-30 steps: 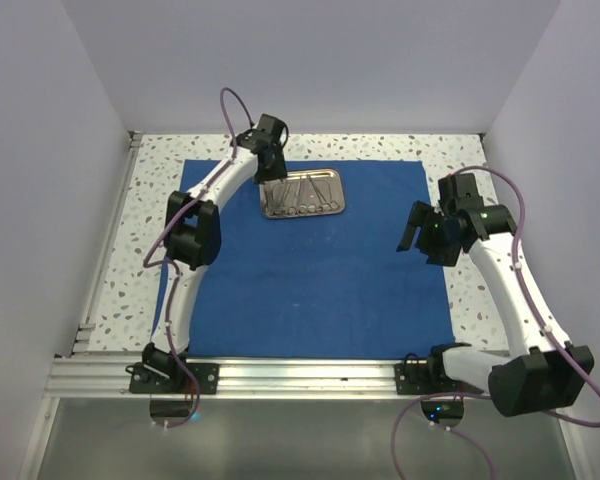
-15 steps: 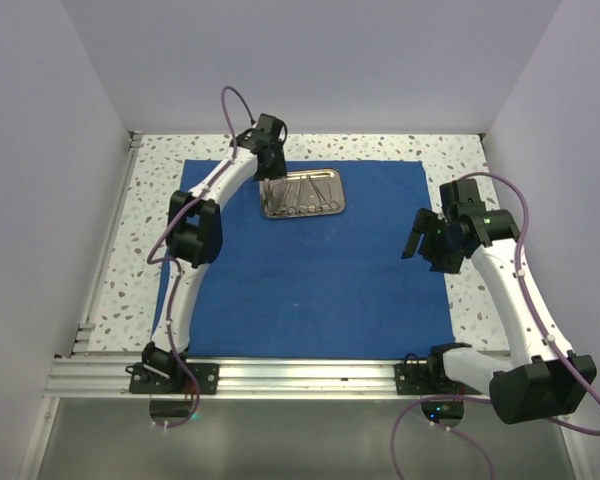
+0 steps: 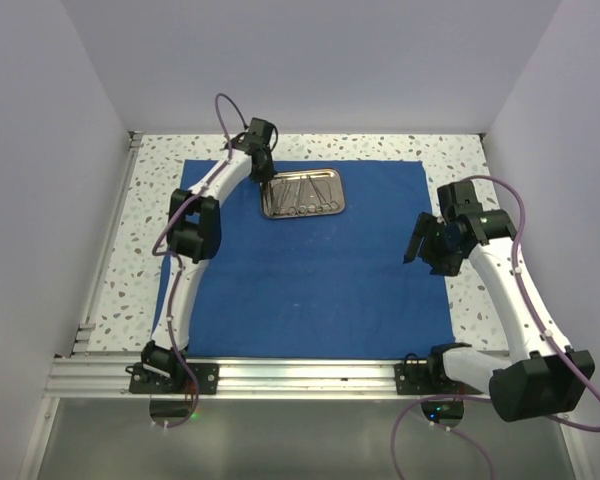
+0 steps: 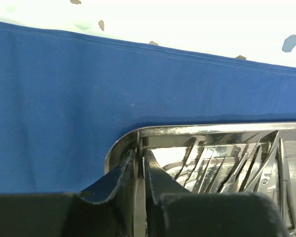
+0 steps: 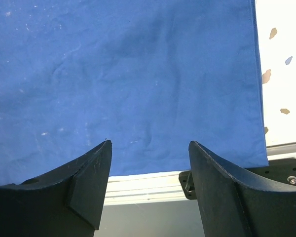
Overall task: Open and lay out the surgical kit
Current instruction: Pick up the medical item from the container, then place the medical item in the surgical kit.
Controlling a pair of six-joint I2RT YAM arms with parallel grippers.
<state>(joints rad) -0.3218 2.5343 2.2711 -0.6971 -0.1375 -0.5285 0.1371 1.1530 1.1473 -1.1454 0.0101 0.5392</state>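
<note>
Blue cloth (image 3: 310, 270) is lying spread flat on the bench (image 3: 145, 200), with the steel tray (image 4: 212, 130) of instruments (image 3: 302, 193) sitting on it toward the far edge. Left tool (image 4: 139, 158) is closing on a thin instrument beside the tray's left wall, jaws narrow. Right tool (image 5: 149, 148) is hovering wide open over the cloth near the bench's right edge.

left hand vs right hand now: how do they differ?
The left hand is closed on a thin instrument just inside the tray's left rim; the right hand is open and holds nothing. The left hand sits low at the far side of the cloth; the right hand hovers near its right edge, closer to the bases. Both are black and over the cloth.
</note>
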